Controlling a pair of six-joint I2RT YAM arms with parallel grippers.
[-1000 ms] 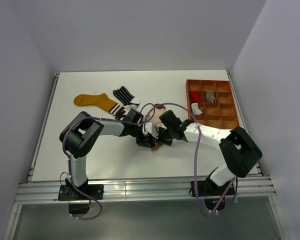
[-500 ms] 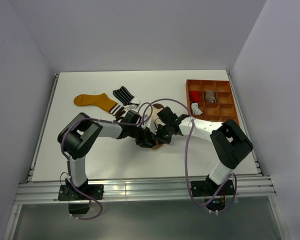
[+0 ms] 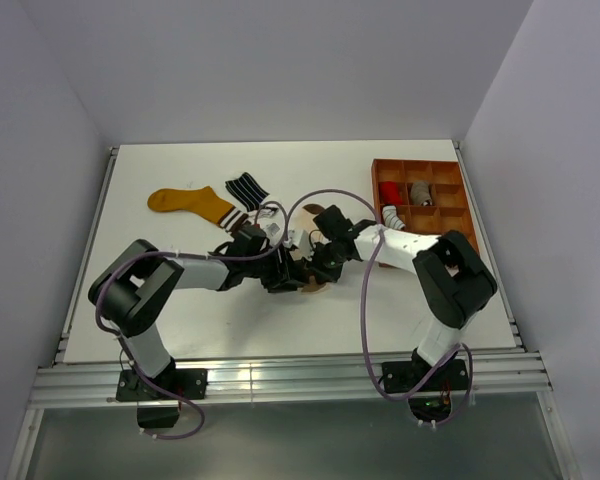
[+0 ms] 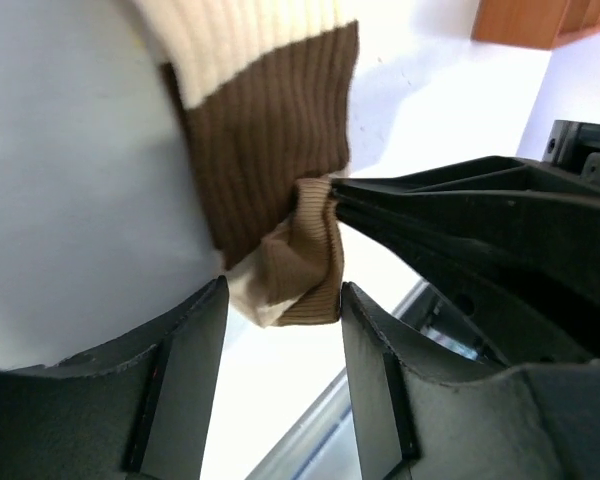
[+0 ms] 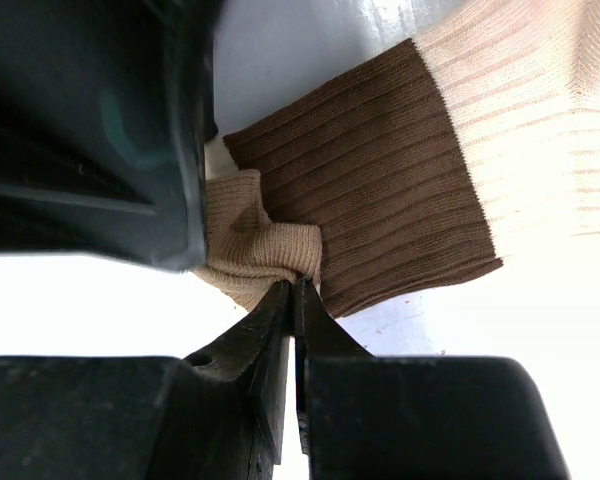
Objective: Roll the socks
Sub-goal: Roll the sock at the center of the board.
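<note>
The cream ribbed fabric sock with brown band lies mid-way across the white surface, its tan folded end clamped in the right hand, with the left hand spread apart either side of that fold.

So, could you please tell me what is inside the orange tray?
The tray holds a red sock, a grey sock and a striped white sock, each rolled. The right arm hides part of its near row.
</note>
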